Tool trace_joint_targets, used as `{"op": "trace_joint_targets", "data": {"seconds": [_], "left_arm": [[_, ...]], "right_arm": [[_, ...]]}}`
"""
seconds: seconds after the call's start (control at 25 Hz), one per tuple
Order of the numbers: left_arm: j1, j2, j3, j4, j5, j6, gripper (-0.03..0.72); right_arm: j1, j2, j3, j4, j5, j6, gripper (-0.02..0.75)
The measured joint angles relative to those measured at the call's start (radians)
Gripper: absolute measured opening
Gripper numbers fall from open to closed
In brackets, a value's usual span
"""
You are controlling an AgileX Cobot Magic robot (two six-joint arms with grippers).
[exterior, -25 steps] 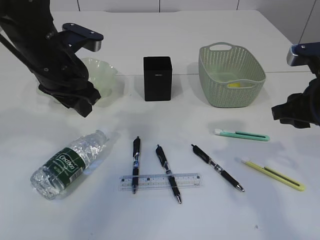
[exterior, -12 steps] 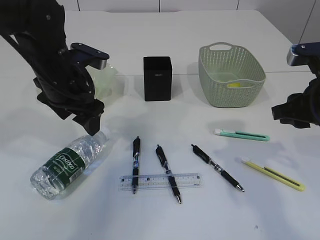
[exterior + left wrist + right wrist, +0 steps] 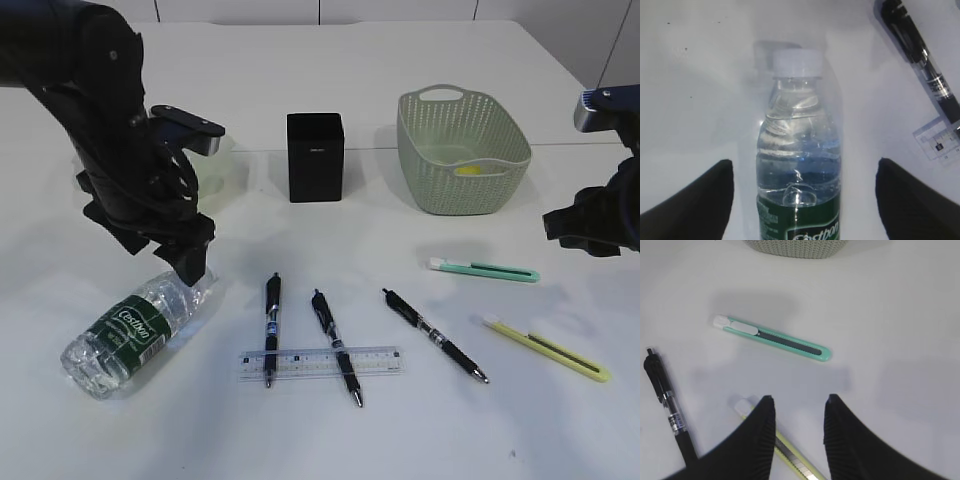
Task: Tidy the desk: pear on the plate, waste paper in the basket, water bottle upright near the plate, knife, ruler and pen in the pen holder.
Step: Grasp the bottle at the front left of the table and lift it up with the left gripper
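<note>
The water bottle [image 3: 138,327] lies on its side on the desk [image 3: 400,430], long axis running 2 to 8 o'clock, cap toward 2. The left gripper [image 3: 802,187] hangs directly over it, jaws spread astride the shoulder, untouching. Right gripper [image 3: 799,425], partly parted and empty, sits well apart.

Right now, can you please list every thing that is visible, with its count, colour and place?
Water bottle: 1, clear with green label, lying front left.
Plate: 1, pale green, back left, partly hidden.
Pen holder: 1, black, back centre.
Basket: 1, sage green, back right; something yellow inside.
Pens: 3, black, front centre.
Ruler: 1, clear, across two pens.
Knives: 2, teal and yellow, right.
Left gripper: open, over bottle.
Right gripper: part open, empty.
</note>
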Motion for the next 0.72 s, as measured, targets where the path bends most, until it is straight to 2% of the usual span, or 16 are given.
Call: {"op": "trace_joint_targets", "data": {"seconds": [0.44, 0.6, 0.72], "left_arm": [[0.000, 0.001, 0.000, 0.000, 0.000, 0.000, 0.514], [0.000, 0.001, 0.000, 0.000, 0.000, 0.000, 0.508], [0.000, 0.001, 0.000, -0.002, -0.006, 0.011, 0.547]], "right_arm": [[0.000, 0.000, 0.000, 0.000, 0.000, 0.000, 0.249], [0.000, 0.000, 0.000, 0.000, 0.000, 0.000, 0.248], [0.000, 0.000, 0.000, 0.000, 0.000, 0.000, 0.248]]}}
